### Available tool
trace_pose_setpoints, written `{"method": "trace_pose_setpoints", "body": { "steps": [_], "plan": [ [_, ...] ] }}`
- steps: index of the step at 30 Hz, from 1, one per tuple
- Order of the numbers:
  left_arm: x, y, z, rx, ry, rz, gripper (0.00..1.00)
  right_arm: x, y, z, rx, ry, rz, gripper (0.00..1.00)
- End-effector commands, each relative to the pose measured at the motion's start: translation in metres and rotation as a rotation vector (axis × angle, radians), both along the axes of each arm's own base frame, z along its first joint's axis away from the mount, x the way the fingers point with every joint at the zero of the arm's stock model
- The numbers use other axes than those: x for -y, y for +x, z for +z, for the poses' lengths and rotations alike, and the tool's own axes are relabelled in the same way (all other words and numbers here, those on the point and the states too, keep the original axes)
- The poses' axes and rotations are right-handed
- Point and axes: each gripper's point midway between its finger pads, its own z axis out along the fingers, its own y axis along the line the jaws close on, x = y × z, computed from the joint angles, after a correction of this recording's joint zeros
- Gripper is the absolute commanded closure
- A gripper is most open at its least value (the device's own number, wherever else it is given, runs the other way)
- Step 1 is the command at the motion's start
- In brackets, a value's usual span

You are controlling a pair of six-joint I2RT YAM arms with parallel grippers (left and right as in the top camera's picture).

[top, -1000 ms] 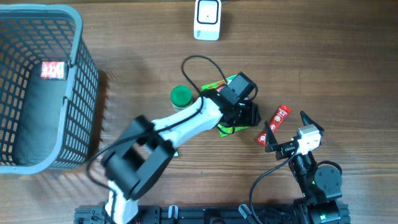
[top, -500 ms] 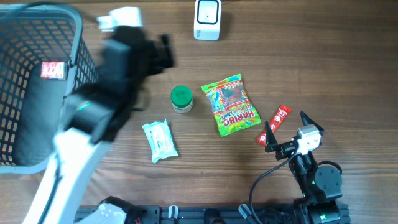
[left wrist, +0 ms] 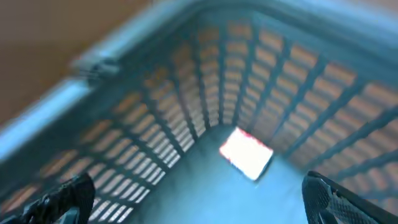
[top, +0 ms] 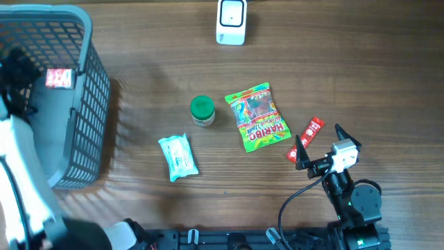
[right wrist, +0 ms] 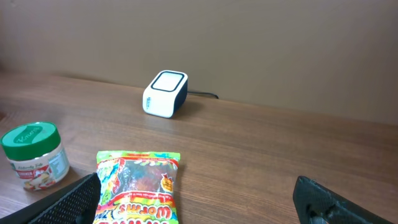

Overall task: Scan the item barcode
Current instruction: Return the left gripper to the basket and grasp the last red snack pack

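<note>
The white barcode scanner [top: 231, 21] [right wrist: 165, 93] stands at the table's far edge. A green gummy worms bag [top: 258, 117] [right wrist: 138, 186] lies flat mid-table, with nothing touching it. My left gripper [top: 17, 73] [left wrist: 199, 199] hovers over the grey basket [top: 94, 90], open and holding nothing. Below it, on the basket floor, lies a red-and-white packet [top: 60, 78] [left wrist: 246, 152]. My right gripper [top: 319, 144] [right wrist: 199, 202] rests open at the front right and faces the bag and the scanner, its fingers [right wrist: 68, 205] wide apart.
A green-lidded jar [top: 202, 110] [right wrist: 34, 155] stands left of the bag. A pale wipes pack [top: 178, 156] lies nearer the front. A red sachet [top: 313, 130] lies beside the right gripper. The basket's walls [left wrist: 205, 93] are below the left gripper.
The left arm left the gummy bag mid-table and swung far left over the basket, its jaws opening. The bag now lies uncovered on the table. The right arm has not moved.
</note>
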Motion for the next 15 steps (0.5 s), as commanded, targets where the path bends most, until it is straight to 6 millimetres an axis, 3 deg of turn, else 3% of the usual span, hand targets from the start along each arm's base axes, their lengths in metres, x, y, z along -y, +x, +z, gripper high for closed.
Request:
{"method": "trace_pose_setpoints", "body": {
  "steps": [1, 5, 7, 11, 15],
  "plan": [
    [0.001, 0.030, -0.079, -0.228, 0.010, -0.202, 0.00, 0.000, 0.000, 0.001, 0.005, -0.002, -0.003, 0.00],
    [-0.006, 0.061, -0.157, -0.314, -0.032, -0.293, 0.00, 0.000, 0.000, 0.001, 0.005, -0.002, -0.003, 0.00],
    [-0.007, 0.074, -0.179, -0.337, -0.004, -0.346, 0.00, 0.000, 0.000, 0.001, 0.005, -0.002, -0.003, 0.00],
    [-0.016, 0.097, -0.202, -0.294, 0.031, -0.363, 0.00, 0.000, 0.000, 0.001, 0.005, -0.002, -0.003, 0.00],
    [-0.007, 0.110, -0.213, -0.262, 0.029, -0.457, 0.00, 0.000, 0.000, 0.001, 0.005, -0.002, -0.003, 0.00]
  ]
}}
